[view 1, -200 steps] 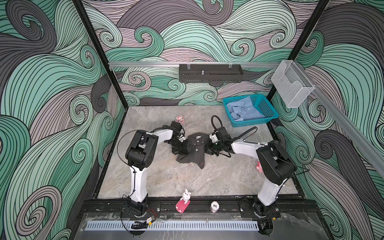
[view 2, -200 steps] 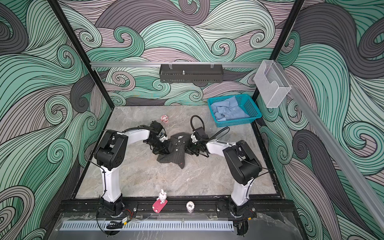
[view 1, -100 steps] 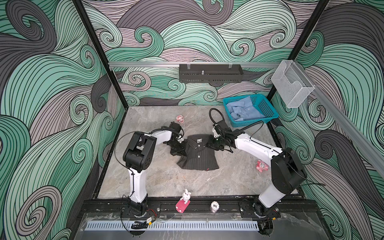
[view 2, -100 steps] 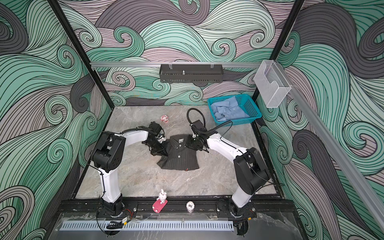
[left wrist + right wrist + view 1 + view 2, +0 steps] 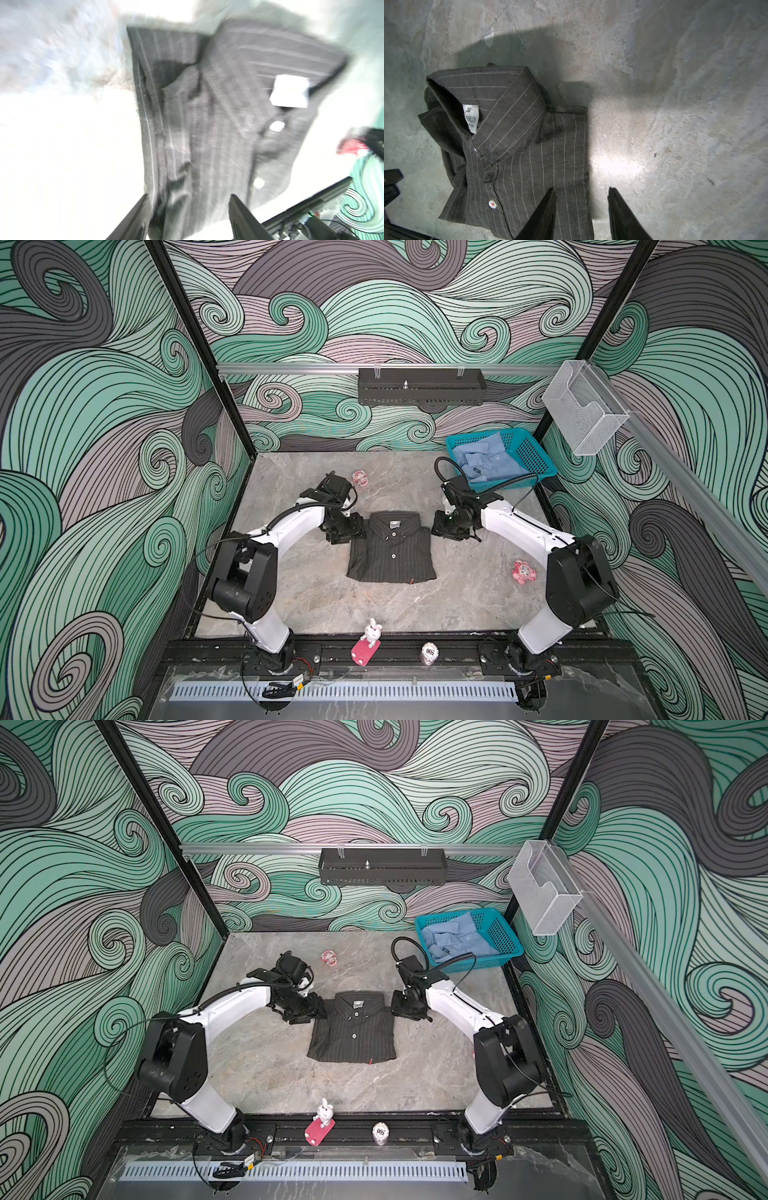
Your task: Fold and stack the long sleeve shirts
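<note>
The dark pinstriped shirt (image 5: 392, 551) lies folded into a neat rectangle in the middle of the desk (image 5: 465, 605). Its buttons face up and its collar points toward the far edge. A white label (image 5: 471, 118) shows inside the collar, and a small red tag (image 5: 410, 581) pokes out at the near hem.

In both top views the left jaws sit at the shirt's left shoulder and the right jaws at its right shoulder, one on each side of the collar. The right jaws stand partly apart and hold nothing. In the right wrist view one finger (image 5: 544, 214) is over the shirt's side edge and the other is over bare desk. The left wrist view is blurred. It shows the left jaws spread, with the shirt's cloth between them, but I cannot tell whether they touch it.

The light blue shirt (image 5: 486, 462) lies loosely in the teal basket (image 5: 530, 452) at the far right corner of the desk, well apart from the dark one.
</note>
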### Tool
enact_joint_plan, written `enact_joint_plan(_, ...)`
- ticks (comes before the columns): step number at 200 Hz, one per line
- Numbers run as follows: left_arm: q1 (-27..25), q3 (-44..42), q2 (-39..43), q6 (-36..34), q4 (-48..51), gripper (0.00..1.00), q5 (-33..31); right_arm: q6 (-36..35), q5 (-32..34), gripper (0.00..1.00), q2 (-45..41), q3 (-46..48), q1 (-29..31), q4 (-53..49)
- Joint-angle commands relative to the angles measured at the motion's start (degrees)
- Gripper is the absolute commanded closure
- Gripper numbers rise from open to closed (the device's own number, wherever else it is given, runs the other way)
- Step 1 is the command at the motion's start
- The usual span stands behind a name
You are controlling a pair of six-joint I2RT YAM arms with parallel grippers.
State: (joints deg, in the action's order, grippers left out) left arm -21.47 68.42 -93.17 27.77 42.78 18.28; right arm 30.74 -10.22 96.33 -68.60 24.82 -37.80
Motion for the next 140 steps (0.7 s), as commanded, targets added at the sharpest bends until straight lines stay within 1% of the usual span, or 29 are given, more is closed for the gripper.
enact_joint_plan(1, 0.3, 0.3, -1.2, 1.0, 0.3, 0.40, 3.0, -2.0, -7.7, 0.55, 3.2, -1.2, -1.5, 4.1)
enact_joint_plan(15, 0.2, 0.2, -4.0, 2.0, -1.1, 0.42, 5.3, -2.1, -9.9, 0.53, 5.2, -1.4, -2.8, 5.4)
enact_joint_plan(31, 0.2, 0.2, -6.6, 2.7, -3.0, 0.41, 5.5, -2.2, -12.3, 0.50, 7.1, -1.1, -3.9, 7.5)
enact_joint_plan(57, 0.4, 3.2, -11.4, 2.5, -2.5, 0.42, 2.4, -2.3, -16.1, 0.47, 10.6, -1.7, -4.4, 9.5)
enact_joint_plan(71, 0.3, 4.9, -14.1, 2.2, -2.3, 0.43, 2.0, -2.2, -17.4, 0.47, 12.0, -1.7, -4.4, 10.4)
enact_joint_plan(79, 0.4, 5.7, -15.6, 2.1, -2.1, 0.46, 1.4, -2.1, -17.7, 0.47, 12.8, -1.6, -4.4, 10.8)
enact_joint_plan(95, 0.5, 7.1, -17.7, 1.7, -0.7, 0.58, 0.0, -2.1, -18.6, 0.48, 13.8, -1.4, -4.5, 11.7)
enact_joint_plan(103, 0.6, 6.9, -17.8, 1.7, -0.6, 0.66, -1.4, -2.1, -19.2, 0.50, 14.2, -1.2, -4.5, 12.3)
enact_joint_plan(109, 0.8, 6.8, -17.7, 1.6, -0.4, 0.75, -2.0, -2.1, -19.8, 0.53, 14.4, -1.0, -4.6, 13.0)
enact_joint_plan(117, 1.1, 6.7, -17.3, 1.4, 0.1, 0.87, -2.3, -2.2, -20.7, 0.61, 14.7, -0.9, -4.7, 13.6)
enact_joint_plan(126, 1.3, 6.5, -16.4, 0.9, 0.4, 1.00, -2.7, -2.3, -21.6, 0.73, 14.5, -0.6, -4.7, 14.3)
enact_joint_plan(140, 1.9, 5.3, -13.9, 0.3, 0.2, 1.00, -3.0, -2.7, -22.7, 0.86, 13.7, -0.2, -4.7, 15.4)
